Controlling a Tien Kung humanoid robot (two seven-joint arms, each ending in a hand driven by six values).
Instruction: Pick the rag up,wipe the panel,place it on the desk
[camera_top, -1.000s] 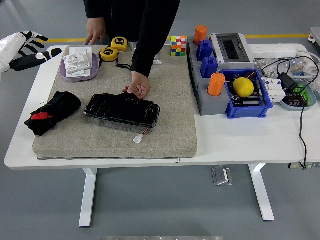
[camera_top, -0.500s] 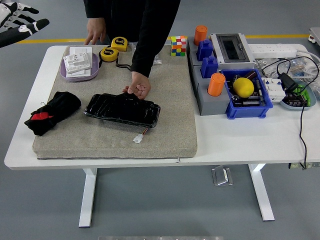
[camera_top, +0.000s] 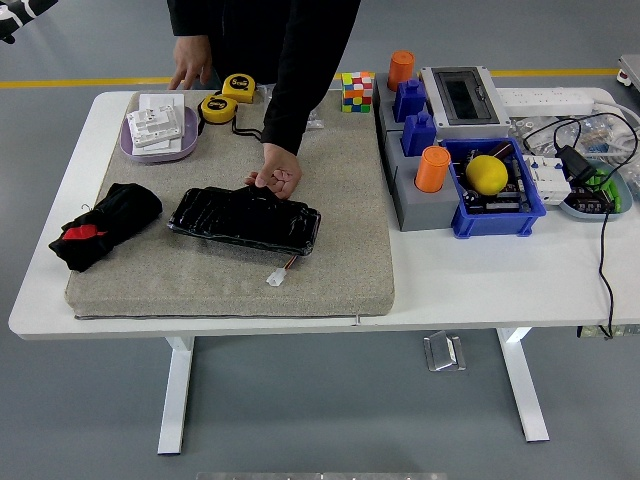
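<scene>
Fingers of the left hand (camera_top: 18, 12) barely seen at the top-left corner; open or closed cannot be told.

Only a sliver of that hand is shown, held high and well apart from the surface (camera_top: 480, 285); the right hand is not seen at all. The rag (camera_top: 105, 225), a bunched black cloth with a red patch, is left ungrasped on the grey mat (camera_top: 340, 210), near its left edge. It is judged soft, light and limp, best pinched at its raised middle fold. Just beside it lies the glossy black panel (camera_top: 243, 220), steadied at its far edge by a person's hand (camera_top: 277, 175).
</scene>
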